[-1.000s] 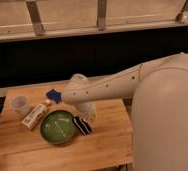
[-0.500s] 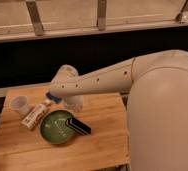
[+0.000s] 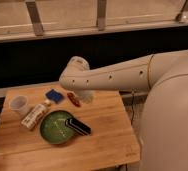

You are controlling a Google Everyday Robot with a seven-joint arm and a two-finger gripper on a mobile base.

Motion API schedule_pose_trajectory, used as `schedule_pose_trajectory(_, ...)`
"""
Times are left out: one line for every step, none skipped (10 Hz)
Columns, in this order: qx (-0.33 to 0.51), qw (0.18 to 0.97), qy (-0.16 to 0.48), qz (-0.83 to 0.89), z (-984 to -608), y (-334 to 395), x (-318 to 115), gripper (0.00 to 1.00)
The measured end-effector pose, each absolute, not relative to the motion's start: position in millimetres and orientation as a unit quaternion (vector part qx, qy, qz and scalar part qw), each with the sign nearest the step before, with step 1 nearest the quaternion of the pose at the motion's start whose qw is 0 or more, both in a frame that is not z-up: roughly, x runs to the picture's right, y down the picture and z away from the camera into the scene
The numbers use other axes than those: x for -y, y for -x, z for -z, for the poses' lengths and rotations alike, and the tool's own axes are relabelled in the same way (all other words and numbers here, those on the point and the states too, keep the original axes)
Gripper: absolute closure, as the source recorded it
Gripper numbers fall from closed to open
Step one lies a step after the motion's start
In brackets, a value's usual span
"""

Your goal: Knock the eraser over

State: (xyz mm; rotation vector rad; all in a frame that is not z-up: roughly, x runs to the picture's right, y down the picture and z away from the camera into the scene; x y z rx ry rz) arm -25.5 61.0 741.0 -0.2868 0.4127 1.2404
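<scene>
Well, the eraser [image 3: 78, 126] lay flat, half across the green plate's [image 3: 51, 131] right rim, looking already toppled. Beyond the plate, the gripper [image 3: 85, 96] hung near the red oblong [image 3: 74, 99] and blue square [image 3: 54, 95], likely clear of the eraser.

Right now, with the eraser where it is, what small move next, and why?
Probably none beyond lifting the arm clear. The eraser already lies flat, one end on the green plate rim, the other on the table, so it looks knocked over. The gripper hangs behind it, near the red object.
</scene>
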Motion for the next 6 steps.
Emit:
schedule_pose_trajectory(-0.190, 0.785, 0.134, -0.574, -741.3, 27.9, -61.1, 0.97)
schedule_pose_trajectory(-0.189, 0.786, 0.134, -0.573, -740.5, 29.6, -61.2, 0.97)
schedule_pose_trajectory(-0.190, 0.785, 0.133, -0.574, -741.2, 26.9, -60.8, 0.97)
schedule_pose_trajectory(-0.191, 0.785, 0.133, -0.575, -741.1, 25.9, -60.8, 0.97)
schedule_pose_trajectory(-0.190, 0.785, 0.133, -0.574, -741.1, 27.4, -60.9, 0.97)
schedule_pose_trajectory(-0.191, 0.785, 0.133, -0.573, -741.3, 27.3, -61.2, 0.97)
